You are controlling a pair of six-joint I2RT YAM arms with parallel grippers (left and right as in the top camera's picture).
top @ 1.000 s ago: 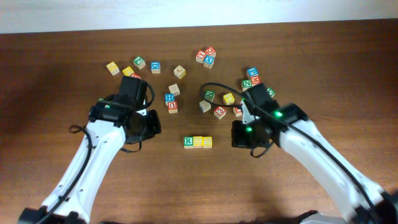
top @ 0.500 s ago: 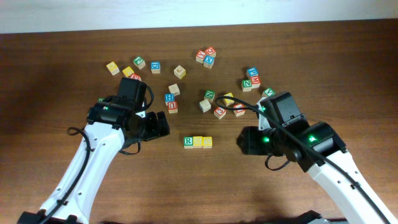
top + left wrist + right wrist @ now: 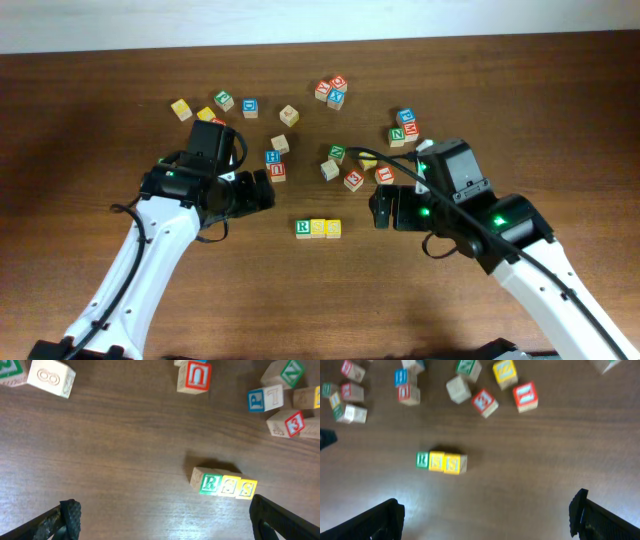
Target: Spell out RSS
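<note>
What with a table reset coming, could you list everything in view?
R cube: one, white on green, left end of the centre row.
S cubes: two, yellow, touching in line to its right.
Loose letter cubes: roughly twenty, mixed colours, scattered beyond the row; some partly hidden by the arms.
Table: one, dark brown wood, under everything.
Left claw: one, black, open, left of the row.
Right claw: one, black, open, right of the row.
</note>
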